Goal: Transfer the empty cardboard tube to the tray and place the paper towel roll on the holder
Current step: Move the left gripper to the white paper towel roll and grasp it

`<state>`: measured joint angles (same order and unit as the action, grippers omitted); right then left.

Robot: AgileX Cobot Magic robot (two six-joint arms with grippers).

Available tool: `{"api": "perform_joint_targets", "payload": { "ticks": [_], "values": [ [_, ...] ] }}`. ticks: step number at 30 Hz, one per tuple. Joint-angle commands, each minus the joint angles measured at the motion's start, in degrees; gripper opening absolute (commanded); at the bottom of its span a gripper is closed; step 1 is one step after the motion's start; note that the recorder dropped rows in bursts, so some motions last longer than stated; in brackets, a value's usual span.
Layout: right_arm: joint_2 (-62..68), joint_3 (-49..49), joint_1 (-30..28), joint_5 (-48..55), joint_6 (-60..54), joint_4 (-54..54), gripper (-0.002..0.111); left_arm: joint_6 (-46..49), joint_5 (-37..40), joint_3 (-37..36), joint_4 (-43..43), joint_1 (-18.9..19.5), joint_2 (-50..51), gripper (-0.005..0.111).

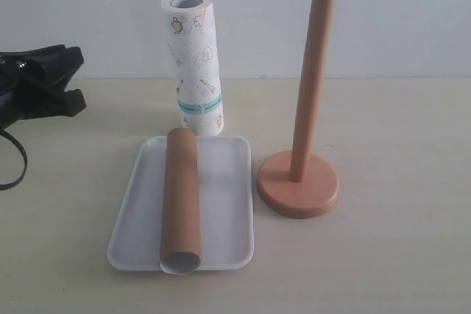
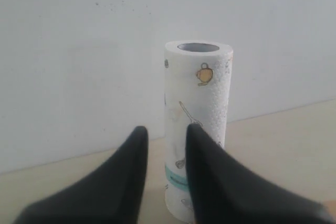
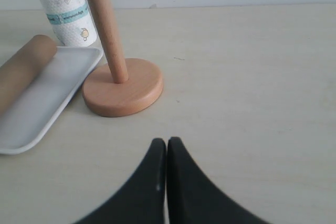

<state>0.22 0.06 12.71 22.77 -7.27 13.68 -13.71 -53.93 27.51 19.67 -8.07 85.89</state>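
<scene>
The empty cardboard tube (image 1: 181, 200) lies lengthwise in the white tray (image 1: 228, 211), its near end sticking over the front rim. Behind the tray the paper towel roll (image 1: 196, 64) stands upright. The wooden holder (image 1: 298, 185) stands right of the tray with a bare post. My left gripper (image 1: 78, 77) hangs open at the far left, apart from the roll; the left wrist view shows its jaws (image 2: 167, 130) parted and empty, the roll (image 2: 202, 93) beyond them. My right gripper (image 3: 167, 142) is shut on nothing, well above the table in front of the holder (image 3: 123, 90).
A black cable loop (image 1: 15, 167) lies under the left arm at the left edge. A pale wall runs close behind the roll. In the right wrist view the tray (image 3: 47, 98), tube (image 3: 23, 72) and roll (image 3: 65, 3) sit beside the holder.
</scene>
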Motion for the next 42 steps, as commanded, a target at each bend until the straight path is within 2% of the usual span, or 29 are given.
{"api": "perform_joint_targets", "payload": {
  "ticks": [1,4,7,13,18,27,33,37,42],
  "values": [
    [-0.22,-0.06,-0.22,0.07,-0.18,-0.49,0.0,0.67,-4.64,1.88,4.23,-0.57,4.79,0.056],
    [-0.22,-0.06,-0.22,0.07,-0.18,-0.49,0.0,0.67,-4.78,3.89,5.41,-0.57,7.37,0.076],
    [-0.22,-0.06,-0.22,0.07,-0.18,-0.49,0.0,0.67,-4.78,5.78,5.41,-0.57,9.61,0.084],
    [-0.22,-0.06,-0.22,0.07,-0.18,-0.49,0.0,-0.44,-5.18,9.44,6.68,-0.57,13.68,0.085],
    [-0.22,-0.06,-0.22,0.07,-0.18,-0.49,0.0,-3.4,-8.83,14.19,12.52,-0.61,18.39,0.085],
    [-0.22,-0.06,-0.22,0.07,-0.18,-0.49,0.0,-3.92,-10.76,24.85,12.69,-0.61,29.6,0.085],
    [-0.22,-0.06,-0.22,0.07,-0.18,-0.49,0.0,-8.36,-10.63,29.75,12.78,-0.61,34.09,0.101],
    [-0.22,-0.06,-0.22,0.07,-0.18,-0.49,0.0,-10.43,-10.72,32.13,15.89,-1.0,34.8,0.102],
    [-0.22,-0.06,-0.22,0.07,-0.18,-0.49,0.0,-9.01,-8.5,34.91,17.9,-3.49,36.02,0.102]
  ]
}}
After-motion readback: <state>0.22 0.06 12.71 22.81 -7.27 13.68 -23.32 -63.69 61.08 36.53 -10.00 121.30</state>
